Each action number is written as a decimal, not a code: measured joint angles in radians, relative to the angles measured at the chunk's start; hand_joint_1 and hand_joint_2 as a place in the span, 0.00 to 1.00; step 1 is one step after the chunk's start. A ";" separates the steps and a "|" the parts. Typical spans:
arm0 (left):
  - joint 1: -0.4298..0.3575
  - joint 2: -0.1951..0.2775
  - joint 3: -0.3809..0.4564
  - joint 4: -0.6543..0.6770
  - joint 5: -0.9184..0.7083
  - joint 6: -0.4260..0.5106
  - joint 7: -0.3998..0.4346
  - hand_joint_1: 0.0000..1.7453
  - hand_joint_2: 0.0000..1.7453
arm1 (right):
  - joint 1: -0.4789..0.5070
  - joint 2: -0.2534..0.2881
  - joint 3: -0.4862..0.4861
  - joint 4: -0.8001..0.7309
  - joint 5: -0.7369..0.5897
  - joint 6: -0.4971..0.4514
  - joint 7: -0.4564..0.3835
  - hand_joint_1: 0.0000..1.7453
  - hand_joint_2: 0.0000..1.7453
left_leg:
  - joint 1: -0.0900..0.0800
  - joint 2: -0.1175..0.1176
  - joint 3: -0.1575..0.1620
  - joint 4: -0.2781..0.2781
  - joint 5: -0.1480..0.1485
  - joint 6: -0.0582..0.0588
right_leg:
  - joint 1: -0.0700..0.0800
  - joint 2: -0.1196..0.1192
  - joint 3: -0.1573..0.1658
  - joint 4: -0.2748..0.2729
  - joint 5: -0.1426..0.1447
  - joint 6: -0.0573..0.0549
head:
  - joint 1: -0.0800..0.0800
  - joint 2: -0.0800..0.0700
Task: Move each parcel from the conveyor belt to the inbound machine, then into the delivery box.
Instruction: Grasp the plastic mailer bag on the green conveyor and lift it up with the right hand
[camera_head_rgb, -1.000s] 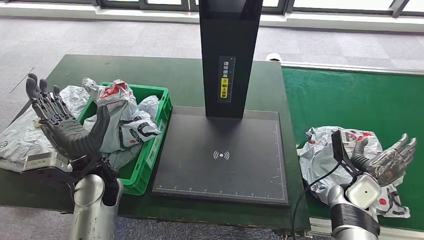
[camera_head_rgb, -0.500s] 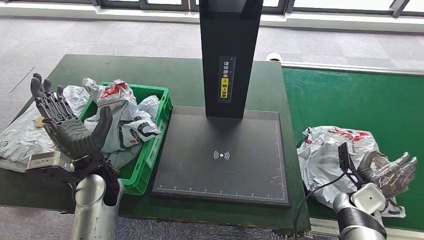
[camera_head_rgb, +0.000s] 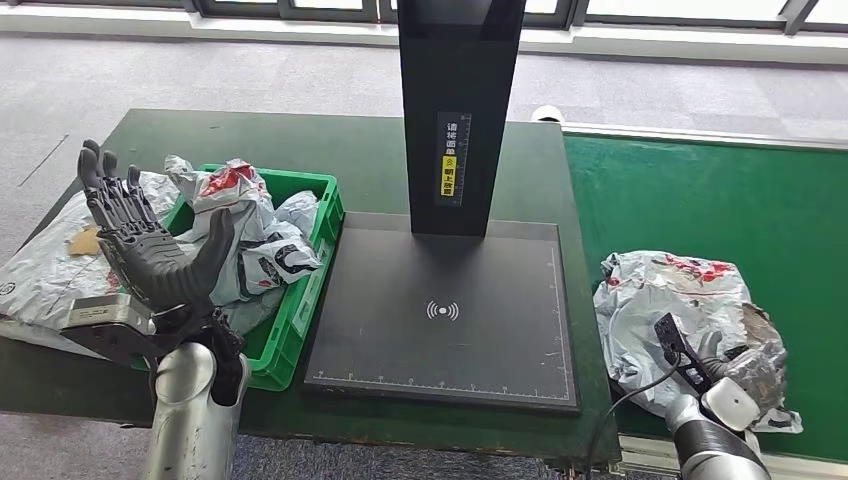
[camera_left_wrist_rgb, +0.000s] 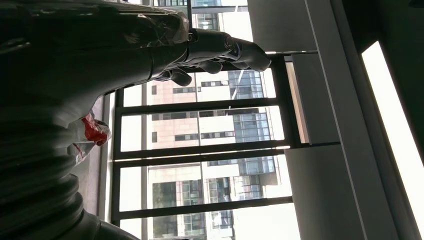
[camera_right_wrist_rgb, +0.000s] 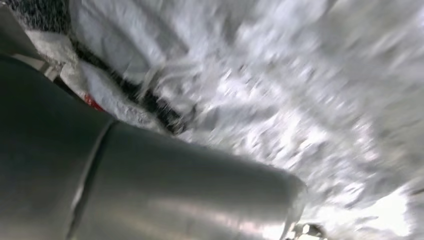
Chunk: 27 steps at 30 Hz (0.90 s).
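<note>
A flat black scanner plate with a tall black column (camera_head_rgb: 445, 310) sits mid-table, the column rising from its far edge. Touching its left side is an open green plastic crate (camera_head_rgb: 318, 250) with crumpled grey plastic mailer bags (camera_head_rgb: 245, 235) piled in it. Further flat grey mailers (camera_head_rgb: 40, 275) lie left of the crate. Right of the plate runs a green conveyor belt (camera_head_rgb: 720, 190), where a crumpled grey plastic parcel (camera_head_rgb: 670, 305) lies at the near end.
</note>
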 joint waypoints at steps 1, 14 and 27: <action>0.000 0.000 0.000 0.002 0.000 0.000 0.000 0.00 1.00 | -0.004 0.003 -0.008 0.003 -0.021 0.021 -0.050 0.09 1.00 | 0.000 0.000 0.000 0.000 0.000 0.000 | 0.000 0.000 0.000 0.000 0.000 0.000 | 0.000 0.000; -0.009 0.000 0.000 0.021 -0.010 0.001 0.000 0.00 1.00 | -0.058 0.059 -0.056 0.020 -0.127 0.139 -0.333 1.00 1.00 | 0.000 0.000 0.000 0.000 0.000 0.000 | 0.000 0.000 0.000 0.000 0.000 0.000 | 0.000 0.000; -0.009 0.000 0.000 0.023 -0.015 0.005 0.000 0.00 1.00 | -0.069 0.113 -0.072 -0.003 -0.261 0.121 -0.641 1.00 1.00 | 0.001 0.000 0.000 0.000 0.000 0.000 | 0.001 0.000 0.000 0.000 0.000 0.000 | 0.000 0.000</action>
